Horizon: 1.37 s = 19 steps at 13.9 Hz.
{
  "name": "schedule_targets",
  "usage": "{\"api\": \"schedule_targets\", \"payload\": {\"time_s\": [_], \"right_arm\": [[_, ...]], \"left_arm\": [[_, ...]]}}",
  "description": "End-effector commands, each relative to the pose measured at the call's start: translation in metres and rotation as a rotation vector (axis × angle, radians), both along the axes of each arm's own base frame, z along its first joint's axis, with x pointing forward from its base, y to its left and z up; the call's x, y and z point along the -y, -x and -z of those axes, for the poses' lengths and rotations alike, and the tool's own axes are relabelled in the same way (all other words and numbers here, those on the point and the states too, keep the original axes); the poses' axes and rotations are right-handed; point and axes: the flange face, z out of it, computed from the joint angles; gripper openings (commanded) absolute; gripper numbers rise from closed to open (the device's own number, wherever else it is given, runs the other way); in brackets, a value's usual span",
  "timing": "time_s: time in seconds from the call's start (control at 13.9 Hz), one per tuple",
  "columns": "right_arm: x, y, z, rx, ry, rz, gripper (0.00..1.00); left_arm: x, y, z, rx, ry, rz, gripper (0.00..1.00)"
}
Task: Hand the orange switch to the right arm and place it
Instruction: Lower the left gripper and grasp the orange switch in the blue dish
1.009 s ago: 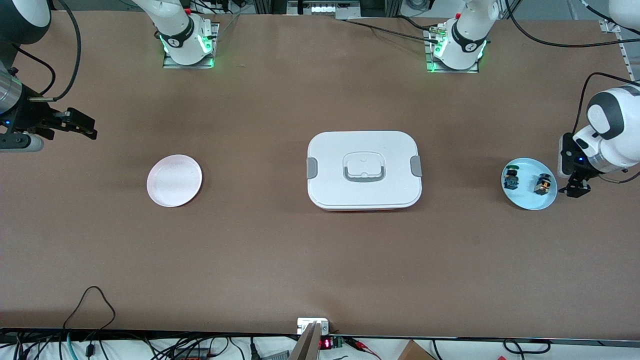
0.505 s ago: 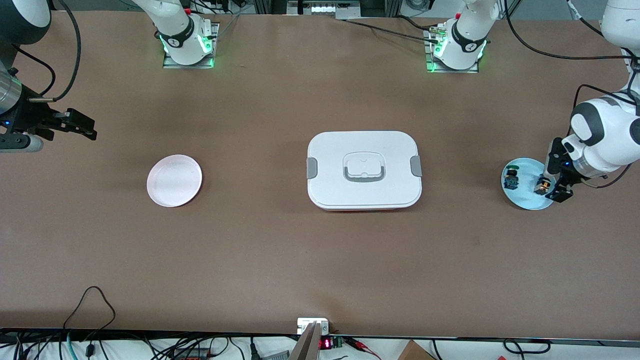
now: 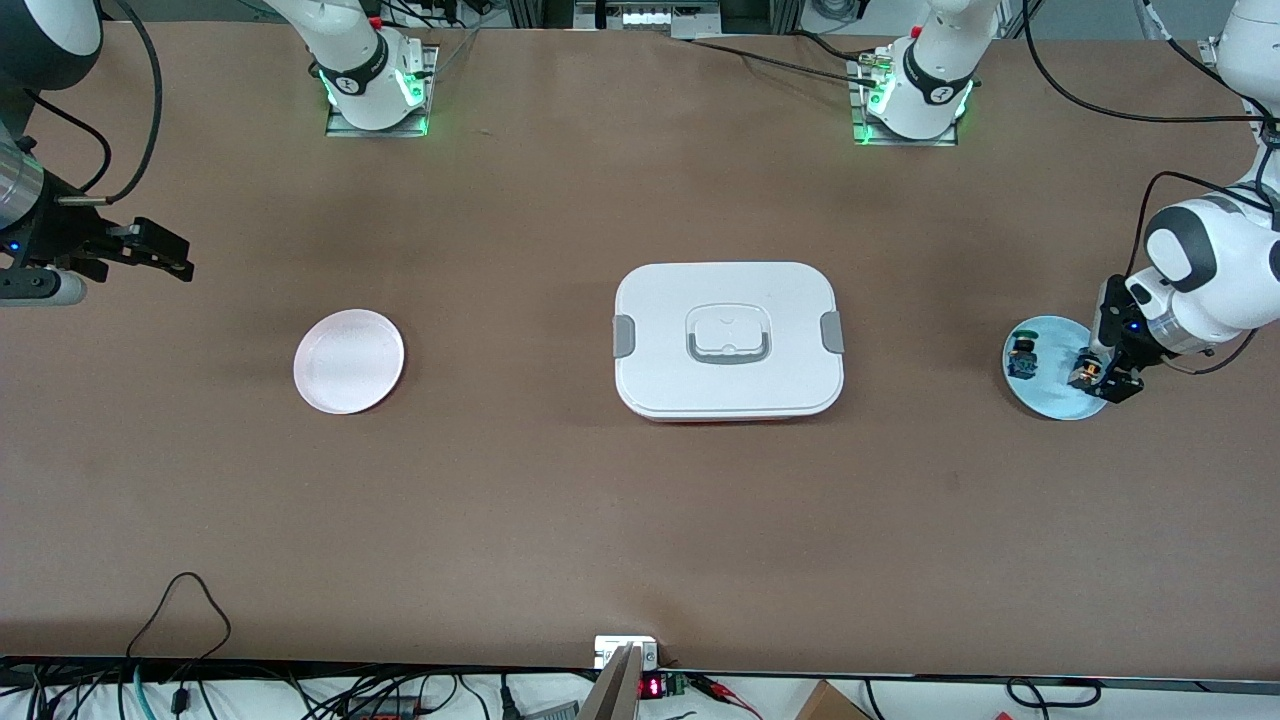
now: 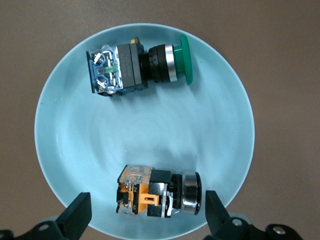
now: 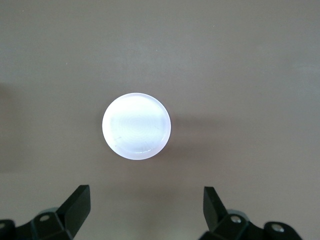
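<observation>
- Jaws of the left gripper (image 4: 145,220) stand wide apart, straddling the orange switch (image 4: 159,192) without touching it; nothing gripped yet.
- Orange switch lies on its side on the blue plate (image 3: 1050,400), close to the rim at the left arm's end of the counter (image 3: 640,520). In the front view the left gripper (image 3: 1108,378) sits low over it (image 3: 1085,370).
- Green switch (image 4: 137,67) lies on the same plate, apart from the orange one, toward the middle of the counter.
- Risk, as I judge it: the orange switch is round-bodied and lying down, so a squeeze landing off-centre could roll or squirt it out, possibly off the rim. Fingertips coming down too far could strike the plate and tip or slide it.
- Risk at handover: a grip covering most of the small body would leave the right arm little to take hold of.
- White lidded box (image 3: 728,340) sits mid-counter, between the two plates.
- White plate (image 3: 349,361) lies toward the right arm's end, bare; likely the drop spot.
- Right gripper (image 5: 146,216) waits, jaws spread, up over the counter near that plate (image 5: 136,126), holding nothing.
</observation>
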Motion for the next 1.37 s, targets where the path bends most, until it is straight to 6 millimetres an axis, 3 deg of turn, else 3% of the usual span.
{"api": "schedule_targets", "payload": {"time_s": [0.0,0.58,0.79,0.87,1.01,1.08,1.3], "right_arm": [[0.001,-0.002,-0.004,0.007,-0.016,0.003,1.0],[0.002,-0.002,-0.003,0.006,-0.016,0.004,1.0],[0.002,-0.002,-0.003,0.006,-0.016,0.006,1.0],[0.002,-0.002,-0.003,0.006,-0.016,0.004,1.0],[0.002,-0.002,-0.003,0.006,-0.016,0.006,1.0],[0.002,-0.002,-0.003,0.006,-0.016,0.006,1.0],[0.003,-0.003,-0.002,0.004,-0.016,0.006,1.0]], "left_arm": [[-0.001,-0.004,0.004,0.008,0.007,0.024,1.0],[-0.006,-0.005,0.015,0.008,0.014,0.017,1.0],[-0.006,-0.006,0.016,0.019,0.011,0.021,0.91],[-0.006,-0.006,0.015,0.021,0.009,0.042,0.83],[-0.005,-0.007,0.014,0.023,0.008,0.051,0.42],[-0.006,-0.009,0.011,0.03,0.005,0.052,0.28],[-0.008,-0.014,0.005,0.039,0.002,0.058,0.0]]}}
